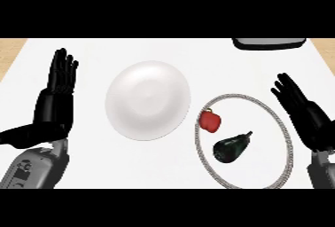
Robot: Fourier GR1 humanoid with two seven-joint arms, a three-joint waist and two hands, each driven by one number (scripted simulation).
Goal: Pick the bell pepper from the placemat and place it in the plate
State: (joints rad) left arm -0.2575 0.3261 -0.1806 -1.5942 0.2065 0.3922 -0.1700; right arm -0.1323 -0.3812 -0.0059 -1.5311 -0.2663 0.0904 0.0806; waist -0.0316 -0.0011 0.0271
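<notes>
Left robot hand [56, 99] fingers straight, empty, right robot hand [302, 113] likewise, beside placemat [285, 133]

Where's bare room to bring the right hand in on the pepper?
Bare counter lies between the right hand and the placemat rim, and between the plate and the left hand. It is crowded on the placemat's left half: red bell pepper beside a dark vegetable.

Bell pepper [211, 121] on placemat [285, 133]

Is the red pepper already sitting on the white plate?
No, the red bell pepper lies on the round placemat, just right of the white plate.
</notes>
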